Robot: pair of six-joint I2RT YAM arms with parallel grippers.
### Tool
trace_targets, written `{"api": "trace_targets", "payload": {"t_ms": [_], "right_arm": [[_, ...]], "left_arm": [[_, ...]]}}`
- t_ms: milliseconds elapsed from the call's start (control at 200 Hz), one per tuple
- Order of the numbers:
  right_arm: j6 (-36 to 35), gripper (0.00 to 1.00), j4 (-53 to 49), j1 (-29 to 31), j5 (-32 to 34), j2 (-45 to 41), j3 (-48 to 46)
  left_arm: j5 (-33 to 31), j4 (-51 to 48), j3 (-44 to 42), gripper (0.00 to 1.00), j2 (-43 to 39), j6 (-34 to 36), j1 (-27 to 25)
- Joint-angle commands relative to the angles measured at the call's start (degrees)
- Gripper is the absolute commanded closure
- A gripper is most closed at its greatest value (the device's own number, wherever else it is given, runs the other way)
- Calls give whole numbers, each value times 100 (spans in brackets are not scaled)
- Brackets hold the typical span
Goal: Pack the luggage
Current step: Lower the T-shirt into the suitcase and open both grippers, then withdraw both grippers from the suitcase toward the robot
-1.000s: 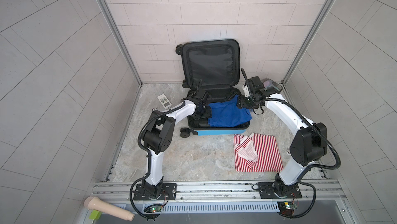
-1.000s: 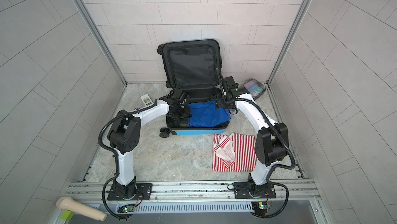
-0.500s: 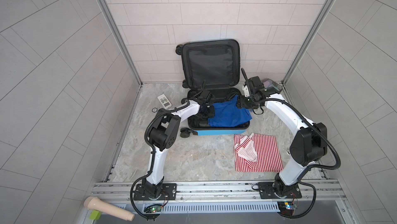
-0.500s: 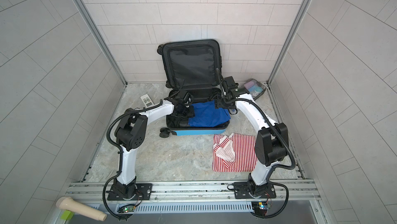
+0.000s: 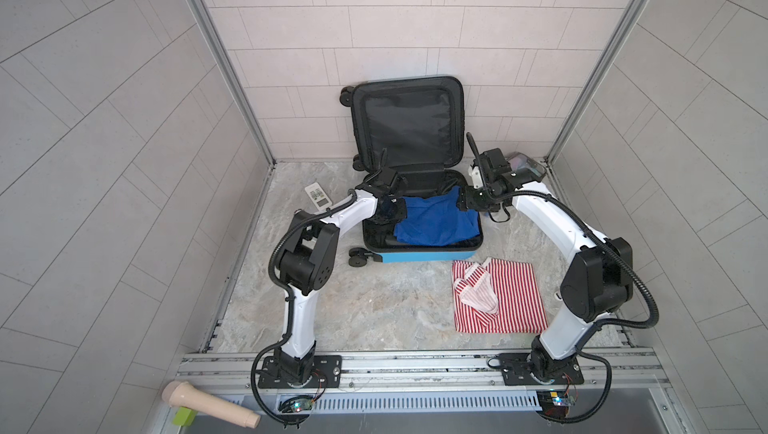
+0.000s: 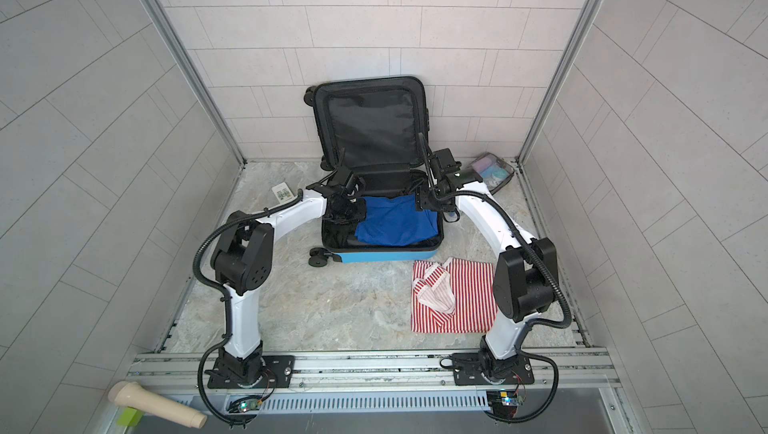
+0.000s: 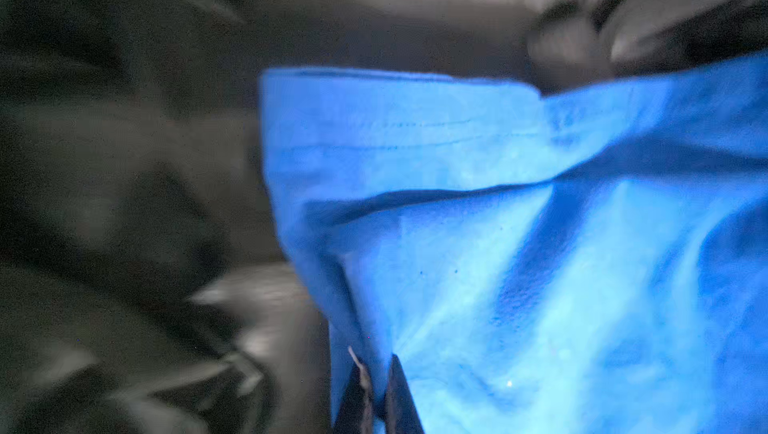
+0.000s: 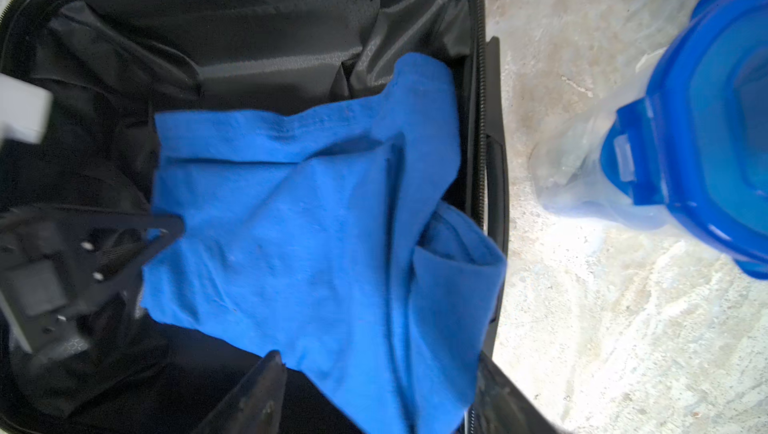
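Left gripper (image 7: pixel 374 394) of mine is pinched shut on the blue shirt (image 7: pixel 498 244) in the suitcase (image 5: pixel 415 255); my right gripper (image 8: pixel 380 369) hangs open. Next I should spread the shirt flat inside.

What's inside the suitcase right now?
In the suitcase, a blue cloth lies crumpled on black lining, its edge pinched in the shut left gripper. The raised lid shows only lining. Anything under the cloth is hidden.
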Motion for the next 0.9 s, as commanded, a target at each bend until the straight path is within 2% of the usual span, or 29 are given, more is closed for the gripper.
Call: {"api": "trace_targets", "payload": {"t_ms": [0,455,515,595,640,690,896], "right_arm": [[-74,28,-219,-130,159,-125,124],[-146,27,-567,-348,513,-350,227],[-138,27,-605,-349,498,-433,226],[-137,28,-660,-354,519,-604,153],[-136,28,-678,-356,518,-723,73],[-135,28,-695,-348,534,-929,-92],[-39,28,-685,-335,218,-1908,-1130]], "left_arm": [[-284,-204,-205,100,-404,87,191],[-263,-235,-415,100,-350,148,235],[-253,-288,-378,86,-339,157,240],[-265,-289,-395,59,-472,181,240],[-291,-281,-404,50,-604,209,236],[-306,-284,-405,47,-782,257,241],[-335,-367,-334,46,-1645,463,234]]}}
